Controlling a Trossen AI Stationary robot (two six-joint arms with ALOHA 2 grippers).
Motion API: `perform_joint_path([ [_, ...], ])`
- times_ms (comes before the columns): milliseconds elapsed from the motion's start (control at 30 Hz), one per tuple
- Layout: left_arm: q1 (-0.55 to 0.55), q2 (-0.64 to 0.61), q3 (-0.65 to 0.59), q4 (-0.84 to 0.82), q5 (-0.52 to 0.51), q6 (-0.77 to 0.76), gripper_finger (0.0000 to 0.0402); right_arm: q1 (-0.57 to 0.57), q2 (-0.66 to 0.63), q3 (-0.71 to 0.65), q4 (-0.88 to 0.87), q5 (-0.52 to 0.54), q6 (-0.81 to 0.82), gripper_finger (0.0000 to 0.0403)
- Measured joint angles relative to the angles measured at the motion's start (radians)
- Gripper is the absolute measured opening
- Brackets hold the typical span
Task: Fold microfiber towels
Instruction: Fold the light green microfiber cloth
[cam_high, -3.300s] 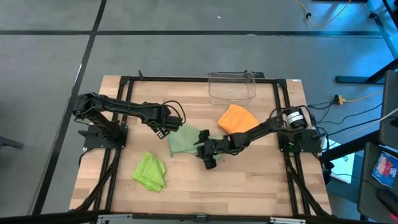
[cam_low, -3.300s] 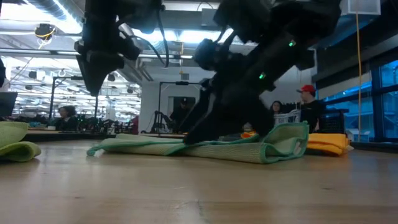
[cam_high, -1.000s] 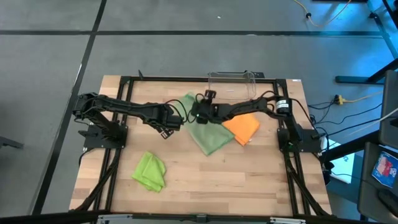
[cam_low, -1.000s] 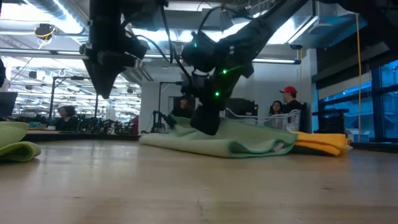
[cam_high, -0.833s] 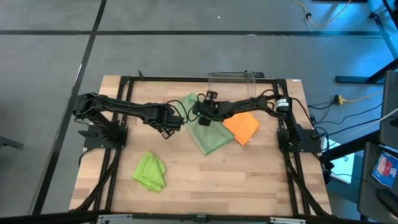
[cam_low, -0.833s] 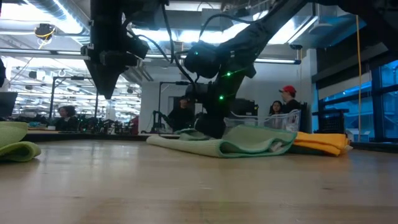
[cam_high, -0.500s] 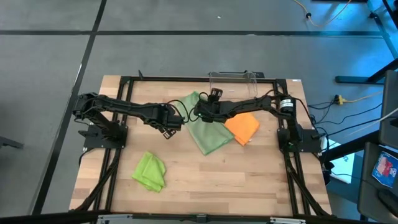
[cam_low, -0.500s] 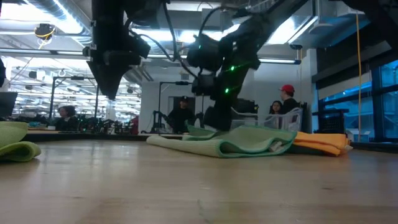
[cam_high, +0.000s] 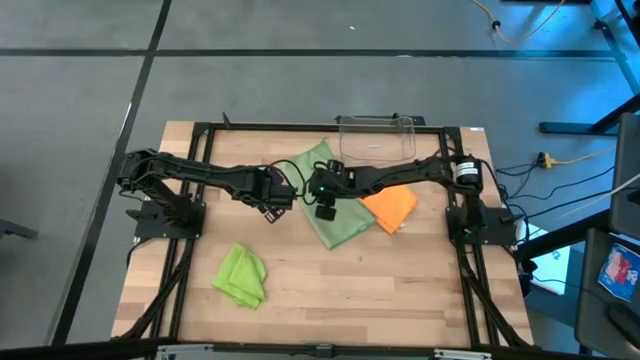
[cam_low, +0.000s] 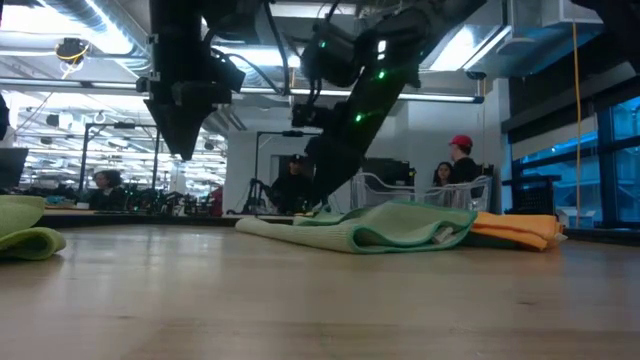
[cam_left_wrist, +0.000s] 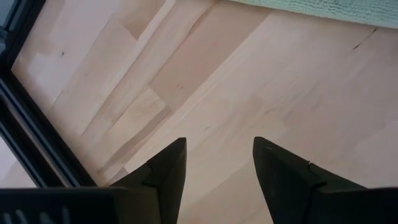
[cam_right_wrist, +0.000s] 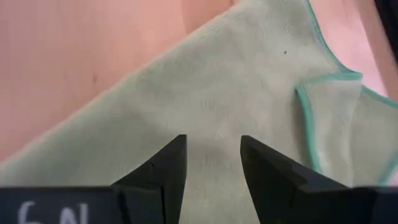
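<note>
The pale sage green towel (cam_high: 338, 218) lies folded on the middle of the table, its teal-stitched edge (cam_right_wrist: 314, 93) showing in the right wrist view. My right gripper (cam_high: 325, 208) hangs open just over its far left part (cam_right_wrist: 211, 140), fingers slanting down. My left gripper (cam_high: 268, 210) stands open over bare wood (cam_left_wrist: 217, 143) to the left of that towel. An orange towel (cam_high: 392, 205) lies against the sage one's right side. A lime green towel (cam_high: 240, 275) lies crumpled at the near left.
A clear plastic bin (cam_high: 375, 140) stands at the far edge, behind the towels. The black frame rails (cam_high: 190, 250) run along the table's sides. People show in the room beyond the table (cam_low: 462, 160).
My right gripper has let go of the sage towel's far left part, risen a little, turned, and drawn back toward the near edge. The raised part of the towel has dropped flat; the towel now lies more spread out.
</note>
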Motion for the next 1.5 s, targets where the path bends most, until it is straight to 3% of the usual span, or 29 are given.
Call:
perform_joint_path([
  [267, -0.002, 0.000, 0.000, 0.001, -0.020, 0.000, 0.0177, 0.012, 0.113, 0.000, 0.117, -0.085, 0.010, 0.0154],
  [500, -0.008, 0.000, 0.000, 0.003, -0.033, 0.000, 0.0177, 0.075, 0.150, 0.005, 0.161, -0.366, -0.053, 0.0154],
  [800, -0.007, 0.000, 0.000, 0.001, -0.028, 0.007, 0.0177, 0.170, 0.147, 0.001, 0.112, -0.688, -0.296, 0.0154],
  [967, -0.026, 0.000, 0.000, -0.021, -0.065, 0.000, 0.0176, 0.178, 0.076, -0.007, 0.015, -0.675, -0.272, 0.0154],
  [1100, -0.077, -0.023, 0.001, -0.088, -0.060, -0.063, 0.0171, 0.177, -0.025, -0.002, -0.078, -0.560, -0.272, 0.0154],
  [1233, -0.153, -0.058, 0.001, -0.103, 0.005, -0.138, 0.0163, 0.177, -0.075, -0.004, -0.131, -0.476, -0.272, 0.0154],
  [1500, -0.375, -0.064, 0.002, -0.063, 0.157, -0.196, 0.0148, 0.176, -0.070, -0.004, -0.063, -0.473, -0.273, 0.0154],
])
